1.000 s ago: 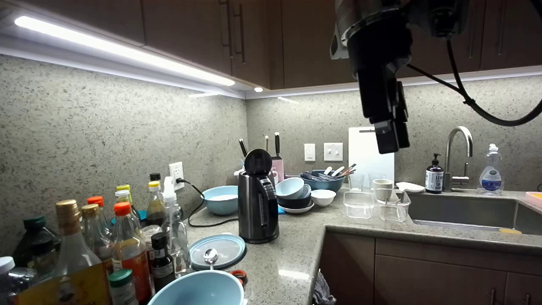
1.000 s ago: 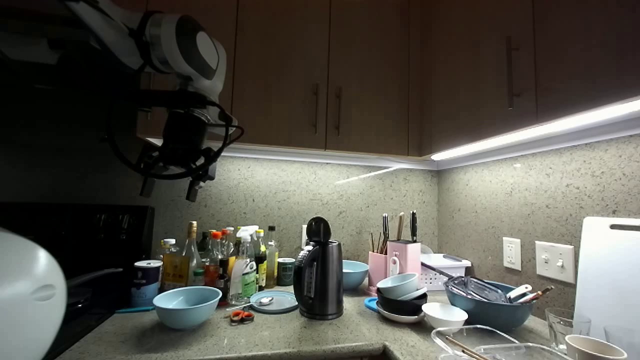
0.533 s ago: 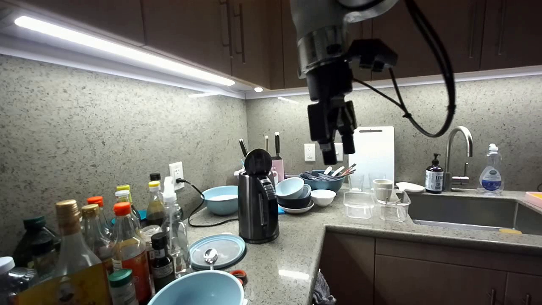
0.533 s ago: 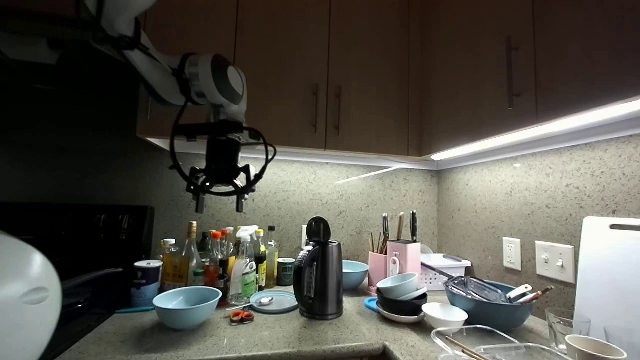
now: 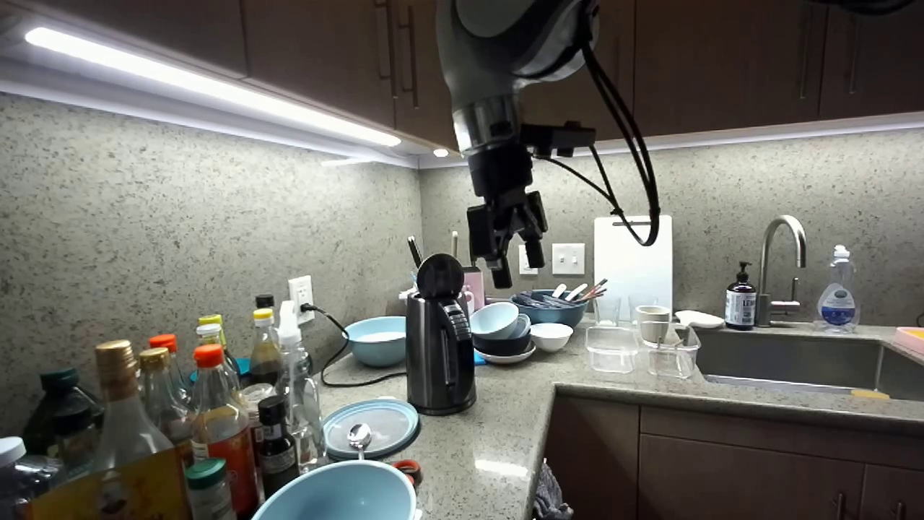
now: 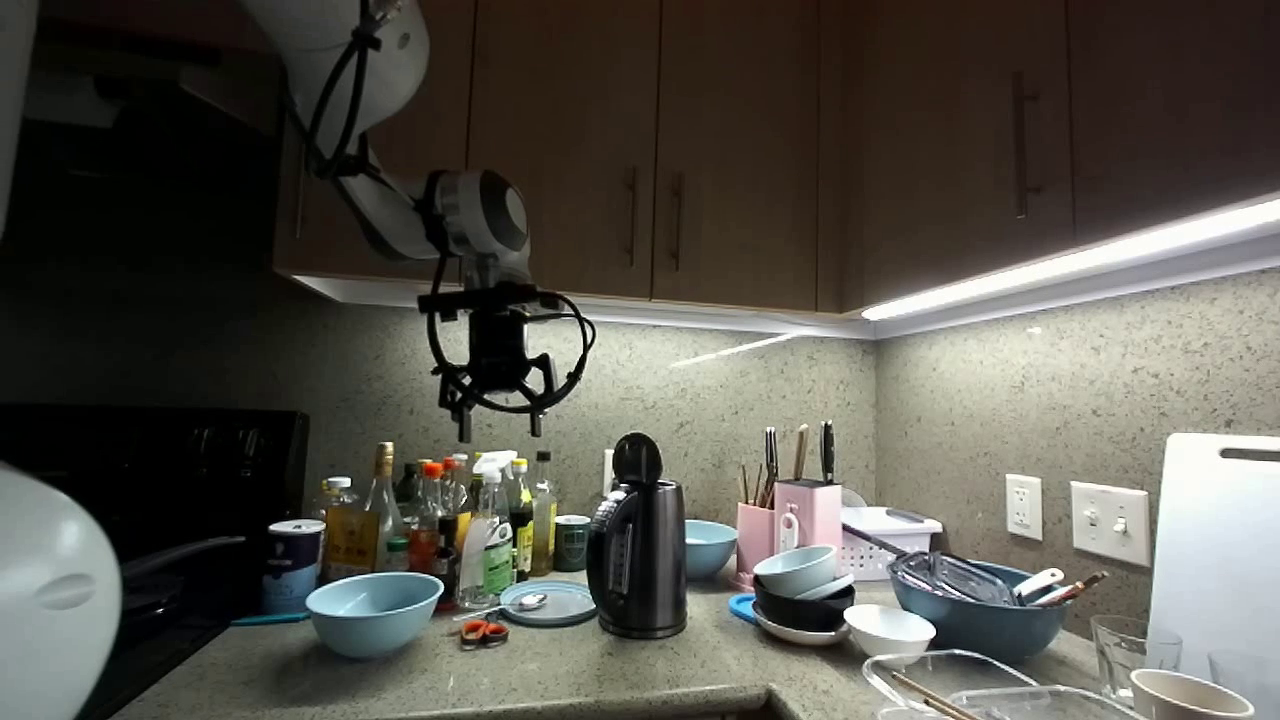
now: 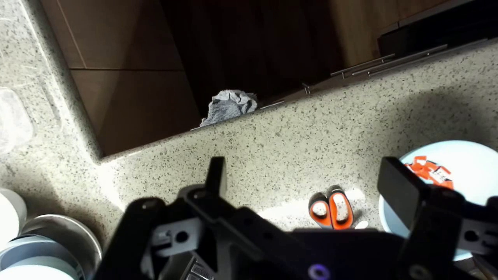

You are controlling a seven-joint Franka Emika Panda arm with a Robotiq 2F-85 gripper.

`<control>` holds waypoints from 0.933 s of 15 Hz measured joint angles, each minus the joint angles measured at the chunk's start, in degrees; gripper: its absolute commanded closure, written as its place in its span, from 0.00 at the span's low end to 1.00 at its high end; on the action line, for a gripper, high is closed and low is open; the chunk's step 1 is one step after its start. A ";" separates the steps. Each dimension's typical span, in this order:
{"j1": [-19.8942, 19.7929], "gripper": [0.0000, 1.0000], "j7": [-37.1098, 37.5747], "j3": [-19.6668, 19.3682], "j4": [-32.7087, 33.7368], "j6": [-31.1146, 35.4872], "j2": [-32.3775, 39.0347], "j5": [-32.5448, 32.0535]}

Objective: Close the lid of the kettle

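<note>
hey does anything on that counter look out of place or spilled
Two things: the kettle has its lid standing open, and a small blue bowl sits tilted over the black bowl instead of level. I can see no spill or damage.

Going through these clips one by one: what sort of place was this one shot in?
A kitchen, probably in a home: there is a sink with a faucet, a dark kettle on a stone-look counter, and a cluster of bottles.
</note>
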 measured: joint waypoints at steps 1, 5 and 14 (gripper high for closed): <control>0.07 0.00 0.00 0.00 0.00 -0.03 -0.15 0.00; 0.10 0.00 1.55 -0.04 -0.31 4.12 0.03 0.21; 0.31 0.00 16.98 -5.89 5.19 32.67 14.87 -14.13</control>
